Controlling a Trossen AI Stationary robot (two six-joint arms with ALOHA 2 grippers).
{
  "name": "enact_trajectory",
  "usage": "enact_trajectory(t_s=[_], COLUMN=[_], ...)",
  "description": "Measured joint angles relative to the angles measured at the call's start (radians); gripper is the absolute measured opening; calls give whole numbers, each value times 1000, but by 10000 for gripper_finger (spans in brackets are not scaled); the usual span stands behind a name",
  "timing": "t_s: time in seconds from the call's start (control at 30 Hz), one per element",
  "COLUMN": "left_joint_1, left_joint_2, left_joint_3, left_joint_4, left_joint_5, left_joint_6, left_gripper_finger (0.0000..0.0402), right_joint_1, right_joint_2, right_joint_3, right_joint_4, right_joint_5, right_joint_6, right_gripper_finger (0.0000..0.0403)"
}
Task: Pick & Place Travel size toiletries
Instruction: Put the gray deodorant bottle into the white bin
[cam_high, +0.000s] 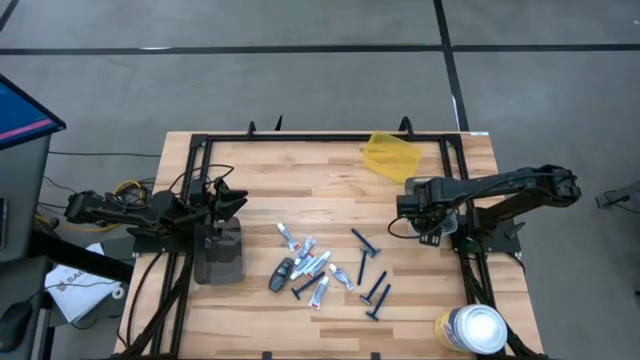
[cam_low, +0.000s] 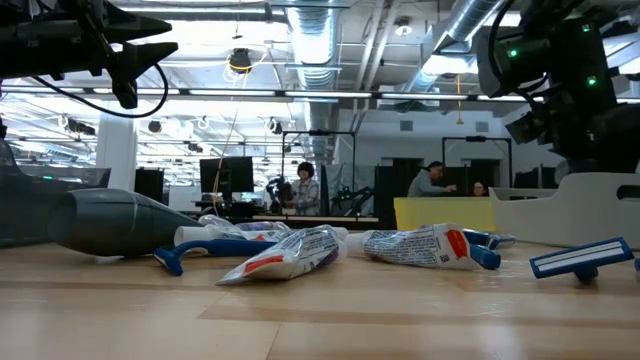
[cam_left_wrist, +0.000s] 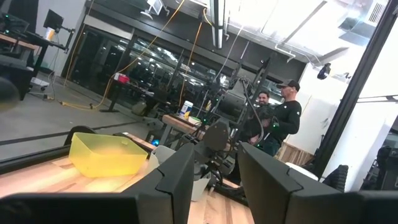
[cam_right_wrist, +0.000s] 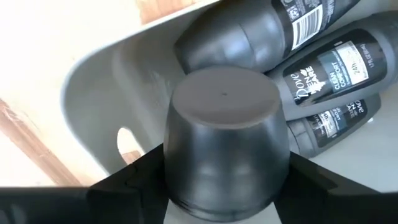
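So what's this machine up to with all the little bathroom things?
It is sorting travel toiletries. The right gripper hangs over a white bin on the table's right, with a grey deodorant between its fingers; similar ones already lie inside. Tubes and razors lie scattered mid-table. The left gripper waits at the left, holding nothing, above a dark grey bin.

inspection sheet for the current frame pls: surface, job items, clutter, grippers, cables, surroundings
Surface: wooden table, black frame around it.
Job's things: tubes, blue razors and a grey pod loose mid-table; grey deodorant containers in a white bin.
Clutter: yellow bin, white-lidded canister, dark tray.
Grippers: right gripper over the white bin, a grey container between its fingers; left gripper open, raised.
Cables: bundles at both arm bases.
Surroundings: people beyond the table.
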Motion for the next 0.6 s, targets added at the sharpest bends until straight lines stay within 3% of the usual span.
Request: enact_trajectory(t_s=[0.3, 0.6], left_joint_1=[0, -1], left_joint_2=[0, 21], left_joint_3=[0, 23], left_joint_4=[0, -11], left_joint_5=[0, 107], left_joint_6=[0, -9], left_gripper_finger=[122, 139], right_joint_1=[-1, -1], right_joint_2=[0, 0], right_joint_3=[41, 316], right_joint_4=[-5, -27], right_joint_5=[1, 79], right_joint_6=[18, 32], right_gripper_finger=[300, 306])
